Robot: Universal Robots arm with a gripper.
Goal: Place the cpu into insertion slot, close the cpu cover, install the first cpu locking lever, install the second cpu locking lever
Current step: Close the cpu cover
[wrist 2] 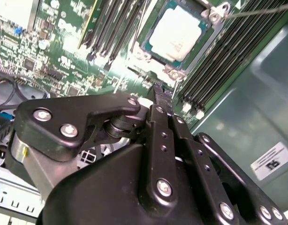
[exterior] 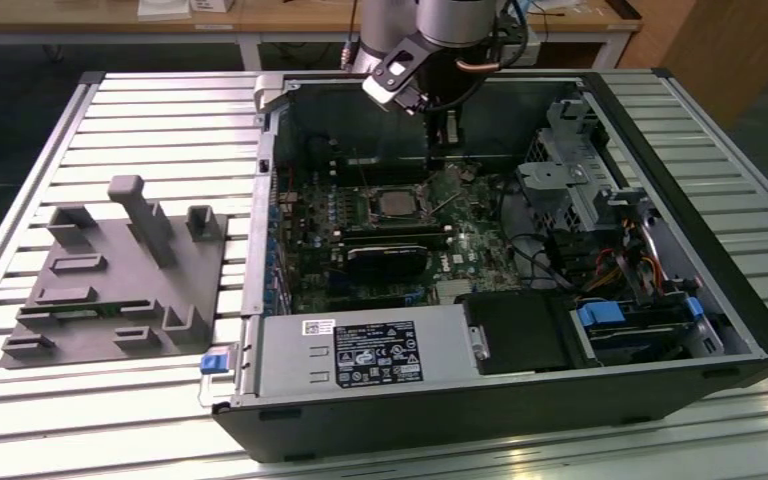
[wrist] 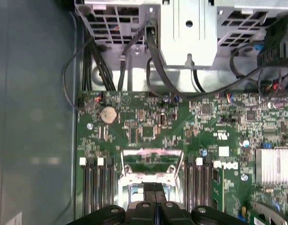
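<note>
Gripper [exterior: 438, 158] in the exterior view hangs inside the open computer case [exterior: 491, 420], near the cpu [exterior: 395, 203]. In the second wrist view its fingers [wrist 2: 158, 112] press together on nothing, just beside the insertion slot [wrist 2: 145, 46] holding the cpu. In the first wrist view the fingertips [wrist: 149, 188] overlap the slot's rim.

Matt metal cpu [wrist 2: 176, 33] (matt black gripper [wrist 2: 159, 91])
</note>
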